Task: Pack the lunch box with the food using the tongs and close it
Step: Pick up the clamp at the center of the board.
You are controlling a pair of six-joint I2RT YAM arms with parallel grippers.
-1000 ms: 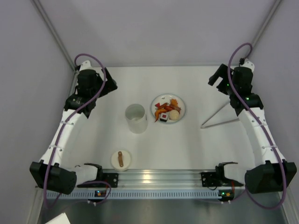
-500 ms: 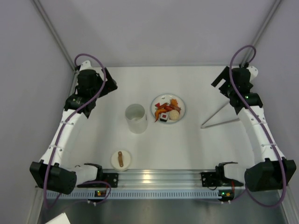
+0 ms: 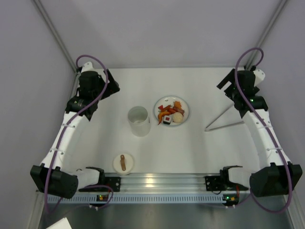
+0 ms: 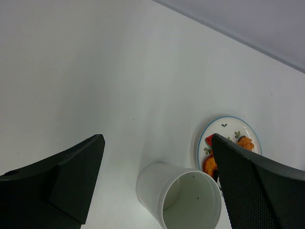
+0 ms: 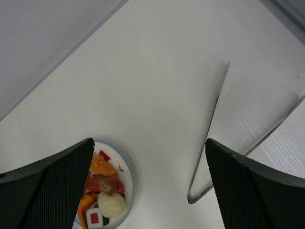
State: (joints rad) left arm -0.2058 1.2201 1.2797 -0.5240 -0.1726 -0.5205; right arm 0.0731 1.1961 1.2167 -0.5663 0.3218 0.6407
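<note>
Right wrist view shows the tongs [image 5: 209, 125] lying flat, untouched, below the wide-spread right hand [image 5: 148, 143].

A white matte surface [image 3: 157, 152] lies inside the enclosure. A round plate [image 3: 186, 109] rests flat on it, a little right of centre and toward the far half. The plate is white with a thin light-blue rim, and the left wrist view shows a painted watermelon slice and small dark leaf marks on its face. Pale lilac walls [image 3: 157, 33] rise behind and at both sides. A grey metal strut [image 3: 52, 28] slants across the upper left corner and another [image 3: 274, 21] across the upper right. A silver aluminium rail [image 3: 157, 180] runs along the near edge with a bright glare at its middle, and a ribbed strip [image 3: 162, 195] runs just below it. A white sheet corner [image 3: 59, 223] shows at the bottom left.
</note>
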